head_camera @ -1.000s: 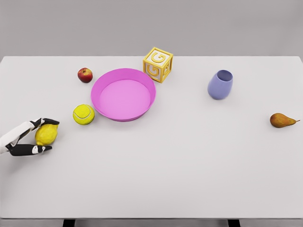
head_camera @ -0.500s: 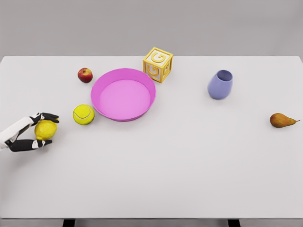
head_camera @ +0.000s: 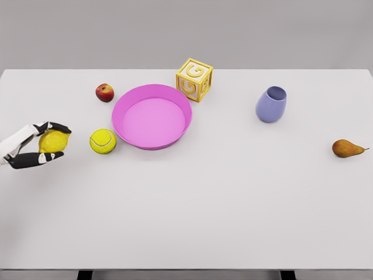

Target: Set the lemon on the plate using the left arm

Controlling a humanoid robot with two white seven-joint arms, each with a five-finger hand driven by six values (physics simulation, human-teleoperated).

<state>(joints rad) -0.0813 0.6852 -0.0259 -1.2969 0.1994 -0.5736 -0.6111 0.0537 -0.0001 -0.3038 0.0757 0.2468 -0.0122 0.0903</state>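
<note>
Plain grey wall backs a matte white table that spans the frame. At its far left edge, the left hand encloses the lemon: dark fingertips curl over the top, and the thumb presses from below. The lemon is a dimpled yellow oval, positioned left of the fuzzy tennis ball and well apart from the plate. The plate is a round, smooth magenta dish with a raised rim. Nearby items: glossy red apple, yellow cube-shaped letter block, rounded lilac cup, brown pear.
</note>
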